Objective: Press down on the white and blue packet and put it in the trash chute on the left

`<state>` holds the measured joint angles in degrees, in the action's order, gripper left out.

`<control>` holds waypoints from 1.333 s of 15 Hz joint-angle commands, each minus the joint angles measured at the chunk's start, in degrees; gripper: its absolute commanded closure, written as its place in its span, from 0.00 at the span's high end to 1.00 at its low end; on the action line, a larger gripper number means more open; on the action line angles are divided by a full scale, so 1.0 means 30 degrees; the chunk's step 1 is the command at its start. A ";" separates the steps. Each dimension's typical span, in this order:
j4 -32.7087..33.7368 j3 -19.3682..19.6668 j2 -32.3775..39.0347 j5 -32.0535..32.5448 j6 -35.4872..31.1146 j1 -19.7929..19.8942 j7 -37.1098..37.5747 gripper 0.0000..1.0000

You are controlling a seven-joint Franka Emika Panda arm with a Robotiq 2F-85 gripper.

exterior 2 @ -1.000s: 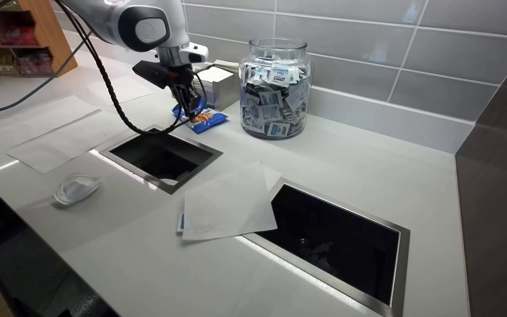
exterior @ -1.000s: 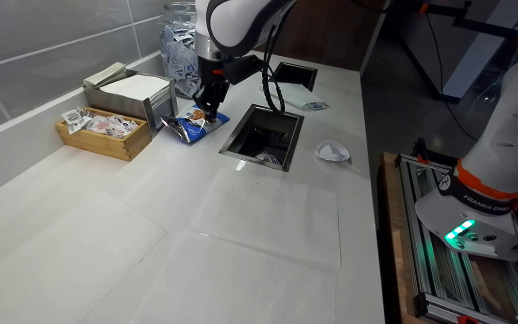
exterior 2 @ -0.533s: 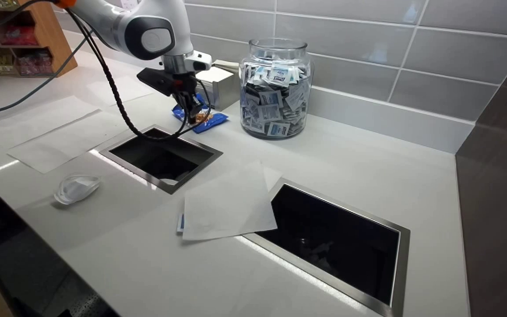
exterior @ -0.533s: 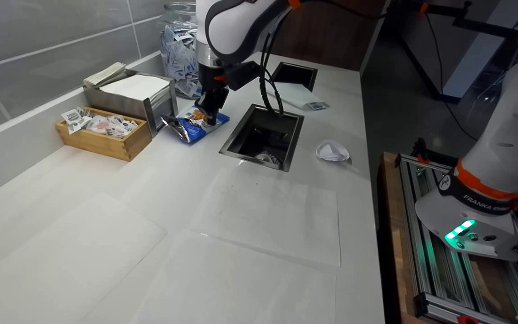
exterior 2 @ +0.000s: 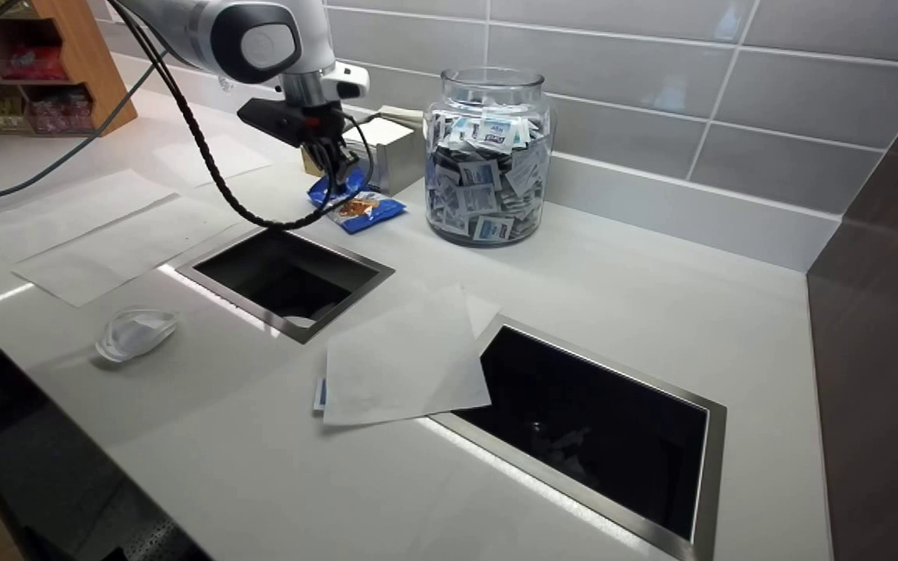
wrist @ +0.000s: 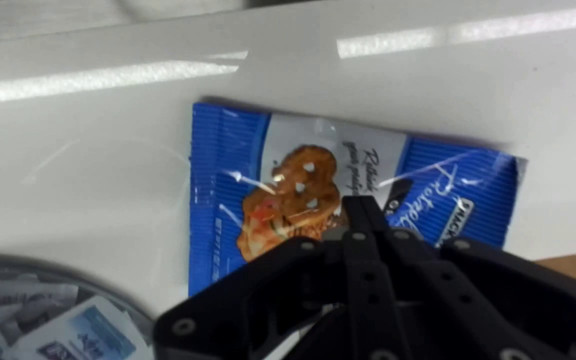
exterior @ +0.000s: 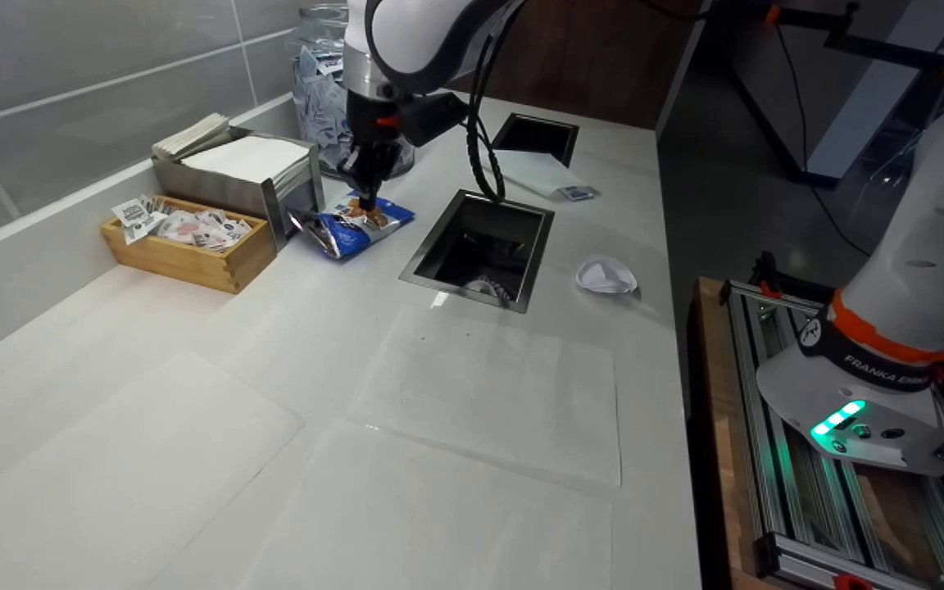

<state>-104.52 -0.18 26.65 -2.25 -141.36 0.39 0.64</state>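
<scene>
The white and blue packet (exterior: 349, 233) lies on the counter between the napkin holder and the nearer chute; it also shows in an exterior view (exterior 2: 375, 214) and the wrist view (wrist: 228, 150). It is mostly blue, with a white patch and a brown snack picture. My gripper (exterior: 367, 205) points down over the packet's middle. In the wrist view its fingertips (wrist: 360, 200) are together with nothing between them. I cannot tell whether the tips touch the packet. A chute with a metal rim (exterior 2: 348, 308) is beside the packet, on the left in that exterior view.
A second chute (exterior 2: 714, 467) is farther along, partly covered by a white sheet (exterior 2: 402, 366). A glass jar of sachets (exterior 2: 488, 171), a napkin holder (exterior: 292, 192) and a wooden sachet box (exterior: 185, 266) stand along the wall. A crumpled white wrapper (exterior: 605, 274) lies near the edge.
My shut gripper has moved up and toward the wall, from the packet's chute side to its middle. The packet has shifted very slightly toward the wall.
</scene>
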 commanded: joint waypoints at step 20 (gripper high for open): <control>0.0951 -0.0971 0.1729 -0.0540 -0.0780 0.0647 -0.3113 0.00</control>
<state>-103.31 -1.99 29.16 -2.85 -142.76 1.10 -6.59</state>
